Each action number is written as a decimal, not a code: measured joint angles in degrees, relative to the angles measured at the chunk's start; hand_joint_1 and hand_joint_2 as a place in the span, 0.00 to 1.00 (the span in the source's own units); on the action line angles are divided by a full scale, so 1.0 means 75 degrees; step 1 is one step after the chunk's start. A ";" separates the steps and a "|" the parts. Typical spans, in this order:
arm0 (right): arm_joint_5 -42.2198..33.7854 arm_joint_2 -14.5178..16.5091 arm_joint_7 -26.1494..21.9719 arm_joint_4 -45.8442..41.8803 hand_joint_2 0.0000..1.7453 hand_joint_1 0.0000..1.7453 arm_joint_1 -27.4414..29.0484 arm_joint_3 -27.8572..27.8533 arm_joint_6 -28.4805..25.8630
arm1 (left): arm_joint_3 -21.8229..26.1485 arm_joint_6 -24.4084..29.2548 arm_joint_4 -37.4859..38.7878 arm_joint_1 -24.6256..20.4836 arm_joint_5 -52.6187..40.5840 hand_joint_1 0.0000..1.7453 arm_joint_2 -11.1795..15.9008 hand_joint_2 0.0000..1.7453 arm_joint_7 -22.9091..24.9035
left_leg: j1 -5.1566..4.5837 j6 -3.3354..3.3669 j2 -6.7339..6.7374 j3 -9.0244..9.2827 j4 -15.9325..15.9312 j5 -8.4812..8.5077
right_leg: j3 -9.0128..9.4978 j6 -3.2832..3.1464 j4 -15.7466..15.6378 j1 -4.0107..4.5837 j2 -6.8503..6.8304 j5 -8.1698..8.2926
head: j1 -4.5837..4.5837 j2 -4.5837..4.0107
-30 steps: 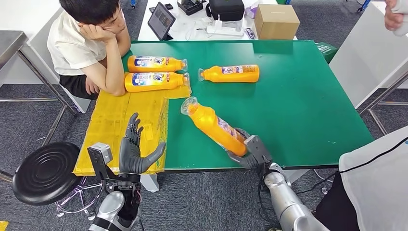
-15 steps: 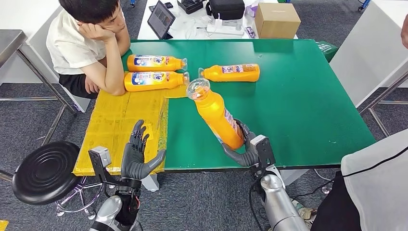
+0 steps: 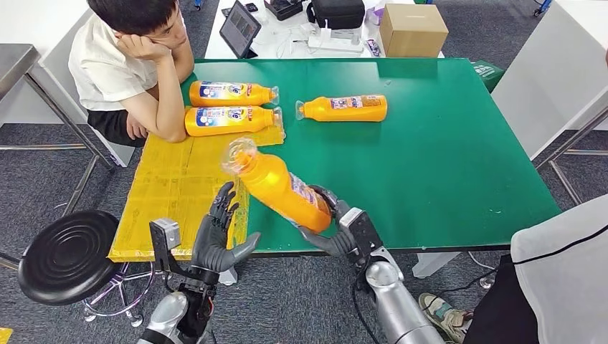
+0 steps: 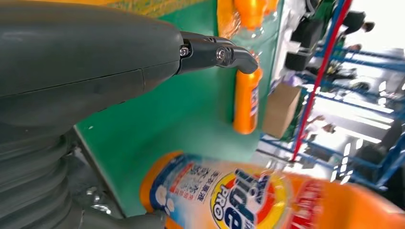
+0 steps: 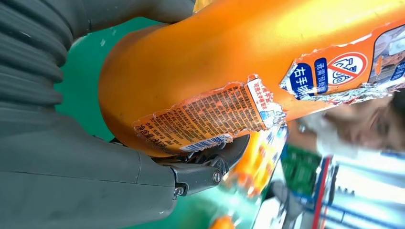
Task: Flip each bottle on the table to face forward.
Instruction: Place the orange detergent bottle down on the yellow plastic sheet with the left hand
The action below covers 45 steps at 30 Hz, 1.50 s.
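My right hand (image 3: 335,231) grips the base of an orange bottle (image 3: 278,185) and holds it tilted above the table's near edge, its clear cap end toward my left. The same held bottle (image 5: 248,71) shows a torn back label in the right wrist view, and its front label (image 4: 239,195) faces the left wrist camera. My left hand (image 3: 219,235) stands open, fingers spread, just left of the bottle without touching it. Two bottles (image 3: 233,94) (image 3: 231,120) lie front label up at the far left. A third bottle (image 3: 344,108) lies near the table's middle back.
A person (image 3: 133,64) sits at the far left, elbow on the yellow mat (image 3: 179,186) over the green table (image 3: 444,158). A black stool (image 3: 64,258) stands by my left arm. Another person (image 3: 559,279) stands at the right. A cardboard box (image 3: 412,31) sits beyond.
My right hand has swung the held bottle to my left, its cap end now over the mat's edge. My left hand has moved down slightly toward it.
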 joint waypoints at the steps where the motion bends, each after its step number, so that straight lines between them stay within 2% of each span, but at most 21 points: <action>1: 0.0013 0.0026 0.0002 0.0000 1.00 0.93 -0.0024 0.0088 -0.0043 | -0.0023 -0.0014 0.0044 -0.0036 -0.0027 0.00 0.0002 1.00 0.0034 | 0.0000 0.0000 0.0000 0.0000 0.0000 0.0000 | 0.0000 0.0000 0.0000 0.0000 0.0000 0.0000 | 0.0000 0.0000; 9: 0.0035 0.0138 0.0106 0.0000 1.00 0.97 -0.0172 0.0499 -0.0197 | -0.0203 -0.0071 0.0215 -0.0239 -0.0084 0.00 -0.0007 1.00 0.0060 | -0.0002 0.0000 -0.0002 -0.0001 0.0000 0.0002 | 0.0000 0.0000 0.0000 -0.0002 -0.0001 0.0000 | 0.0000 0.0000; 15: 0.0053 0.0172 0.0109 0.0028 1.00 0.96 -0.0192 0.0697 -0.0274 | -0.0229 -0.0190 0.0232 -0.0328 0.0161 0.00 -0.0042 1.00 -0.0061 | -0.0002 0.0000 -0.0002 -0.0004 0.0000 0.0001 | -0.0005 0.0000 0.0000 -0.0001 -0.0001 0.0000 | -0.0001 0.0000; 22: 0.0031 0.0209 0.0019 0.0188 1.00 0.97 -0.0300 0.0946 -0.0288 | -0.0344 -0.1176 0.0100 -0.0354 0.1084 0.00 -0.0052 1.00 -0.0198 | -0.0001 0.0000 -0.0002 -0.0005 0.0000 0.0002 | -0.0004 0.0000 0.0001 -0.0001 -0.0001 0.0000 | 0.0001 0.0000; 27: 0.0017 0.0242 -0.0026 0.0263 1.00 0.95 -0.0381 0.1059 -0.0215 | -0.0350 -0.1602 0.0041 -0.0354 0.1517 0.00 -0.0052 1.00 -0.0195 | -0.0001 0.0000 -0.0002 -0.0006 0.0000 0.0002 | -0.0004 0.0000 0.0000 -0.0002 -0.0001 0.0000 | 0.0001 0.0000; 31: 0.0000 0.0277 -0.0055 0.0331 1.00 0.97 -0.0458 0.1130 -0.0162 | -0.0347 -0.2125 0.0041 -0.0366 0.1982 0.00 -0.0045 1.00 -0.0142 | -0.0001 0.0000 -0.0002 -0.0006 0.0000 0.0002 | -0.0006 0.0000 0.0000 -0.0001 -0.0001 0.0000 | -0.0001 0.0000; 40: 0.0001 0.0329 -0.0043 0.0468 1.00 0.97 -0.0568 0.1227 -0.0161 | -0.0347 -0.2036 0.0041 -0.0437 0.1814 0.00 -0.0041 1.00 -0.0190 | -0.0001 0.0000 -0.0002 -0.0006 0.0000 0.0002 | -0.0006 0.0000 0.0001 -0.0002 -0.0001 0.0000 | 0.0000 0.0000; 45: 0.0001 0.0332 0.0194 0.0511 1.00 0.96 -0.0591 0.1277 -0.0188 | -0.0344 -0.1809 0.0047 -0.0447 0.1756 0.00 -0.0041 1.00 -0.0123 | -0.0002 0.0000 -0.0002 -0.0006 0.0000 0.0002 | -0.0007 0.0000 0.0000 -0.0002 -0.0001 0.0000 | 0.0000 0.0000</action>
